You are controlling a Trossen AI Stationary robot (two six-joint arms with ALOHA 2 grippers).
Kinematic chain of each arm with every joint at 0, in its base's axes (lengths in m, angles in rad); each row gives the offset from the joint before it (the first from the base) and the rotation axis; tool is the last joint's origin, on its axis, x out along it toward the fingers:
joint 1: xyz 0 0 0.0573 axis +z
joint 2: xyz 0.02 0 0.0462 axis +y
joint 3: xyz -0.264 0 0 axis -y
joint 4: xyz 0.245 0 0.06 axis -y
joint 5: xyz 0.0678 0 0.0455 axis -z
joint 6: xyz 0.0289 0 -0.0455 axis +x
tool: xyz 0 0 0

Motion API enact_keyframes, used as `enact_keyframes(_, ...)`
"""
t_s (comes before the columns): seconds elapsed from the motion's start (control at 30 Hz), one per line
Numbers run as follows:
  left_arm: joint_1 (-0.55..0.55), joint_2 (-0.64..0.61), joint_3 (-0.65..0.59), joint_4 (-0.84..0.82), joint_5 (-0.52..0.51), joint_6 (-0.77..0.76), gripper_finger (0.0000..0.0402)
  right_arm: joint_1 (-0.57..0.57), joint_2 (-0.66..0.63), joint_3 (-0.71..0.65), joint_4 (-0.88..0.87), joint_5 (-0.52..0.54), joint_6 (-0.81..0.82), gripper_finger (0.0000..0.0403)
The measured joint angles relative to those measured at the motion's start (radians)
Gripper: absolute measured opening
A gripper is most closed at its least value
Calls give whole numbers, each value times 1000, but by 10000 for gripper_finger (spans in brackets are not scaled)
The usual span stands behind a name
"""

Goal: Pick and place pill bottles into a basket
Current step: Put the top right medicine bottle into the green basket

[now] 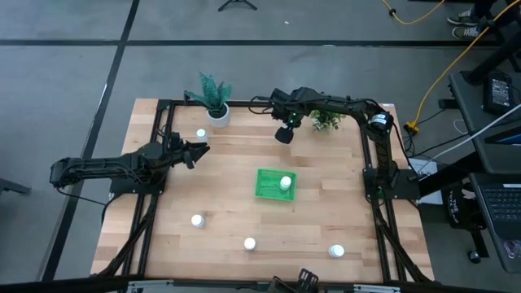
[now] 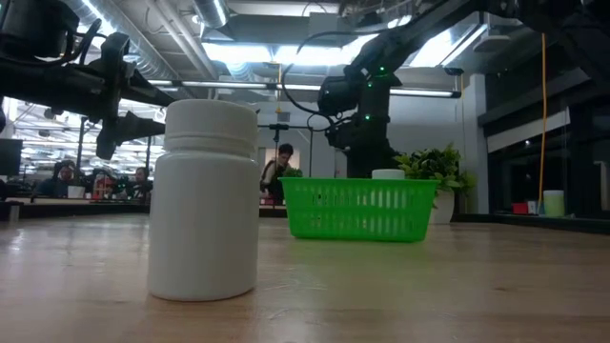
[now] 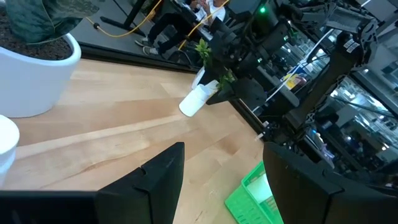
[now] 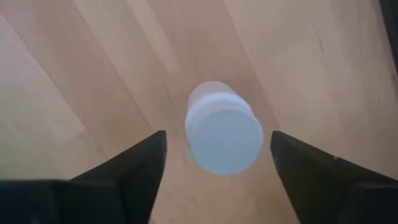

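Observation:
My right gripper [image 1: 284, 135] points down at the far middle of the table, open, with one finger [image 4: 140, 171] on either side of an upright white pill bottle [image 4: 224, 142]. A gap shows between each finger and the bottle. The same bottle [image 3: 194, 101] stands on the wood in the left wrist view. The green basket [image 1: 275, 185] sits mid-table with one bottle [image 1: 285, 183] in it. Other bottles stand at the far left [image 1: 201, 134] and along the near side [image 1: 197, 220], [image 1: 250, 242], [image 1: 336, 251]. My left gripper [image 1: 198, 150] waits open at the left.
A plant in a white pot [image 1: 216, 102] stands at the far left, and a second plant [image 1: 327, 120] stands just right of my right gripper. In the low view one bottle [image 2: 205, 214] fills the foreground. Bare wood lies between the basket and the bottles.

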Motion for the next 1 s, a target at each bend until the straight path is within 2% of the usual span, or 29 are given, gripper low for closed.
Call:
enact_keyframes(0.37,0,0,0,0,0,17,212,0,-2,0,-2,-1,-7,146)
enact_keyframes(0.47,0,0,0,0,0,26,212,6,-6,7,-9,-31,-10,146)
enact_keyframes(0.63,0,0,0,5,-3,38,212,35,-7,109,-69,-46,-20,146)
enact_keyframes(0.83,0,0,0,7,-66,10,212,103,-7,330,-180,-45,-30,146)
enact_keyframes(1.0,0,0,0,7,-74,9,212,192,-9,514,-257,-45,16,146)
